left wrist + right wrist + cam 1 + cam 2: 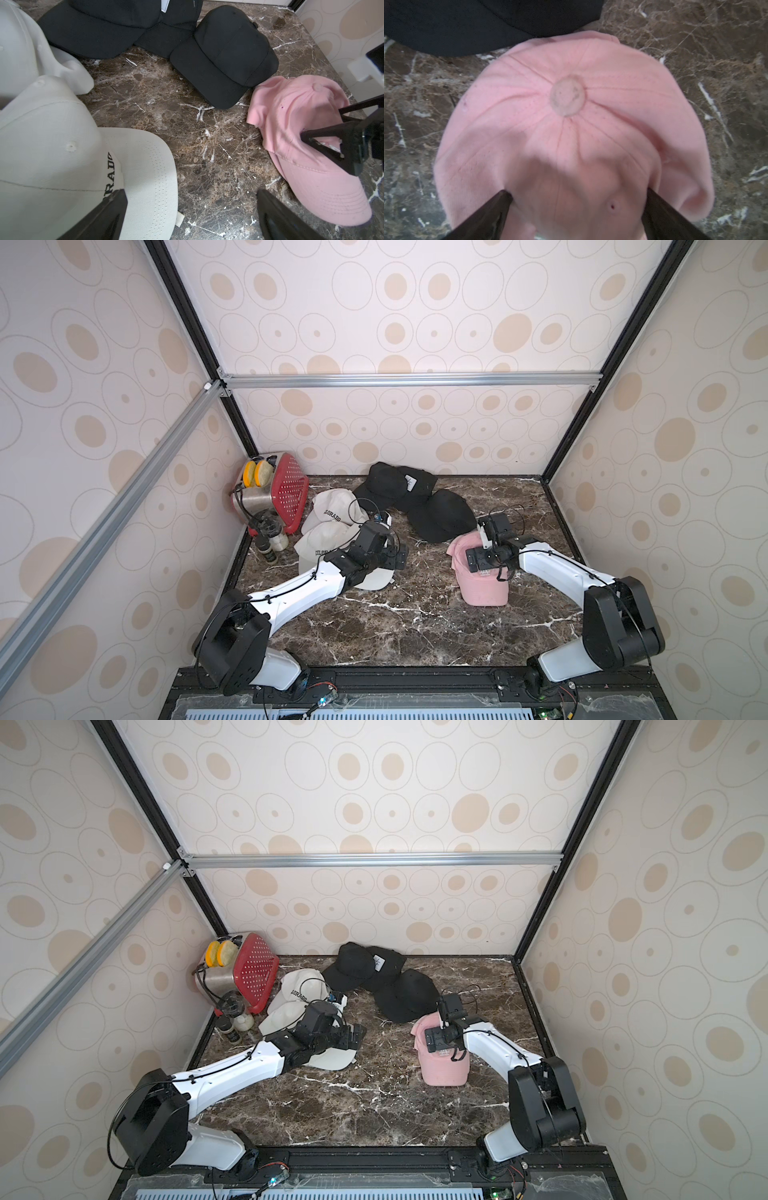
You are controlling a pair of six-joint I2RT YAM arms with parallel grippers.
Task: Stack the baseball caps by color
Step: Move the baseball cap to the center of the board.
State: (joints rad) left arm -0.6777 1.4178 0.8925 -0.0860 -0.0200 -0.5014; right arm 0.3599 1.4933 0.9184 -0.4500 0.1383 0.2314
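Two white "COLORADO" caps (328, 516) (291, 986) lie at the left, and a white brim (149, 176) shows under my left arm. Three black caps (440, 512) (409, 994) overlap at the back; one bears a white patch (409, 482). A pink cap (484, 587) (444, 1071) (295, 116) lies at the right. My left gripper (397, 558) (355, 1036) (191, 193) is open over the marble beside the white brim. My right gripper (478, 562) (436, 1042) (579, 192) points down, open, with its fingers on either side of the pink crown (566, 95).
A red and steel toaster (274, 493) with yellow rounds in its slots stands in the back left corner. Small jars (272, 541) stand in front of it. Patterned walls close the marble table (415, 626) on three sides.
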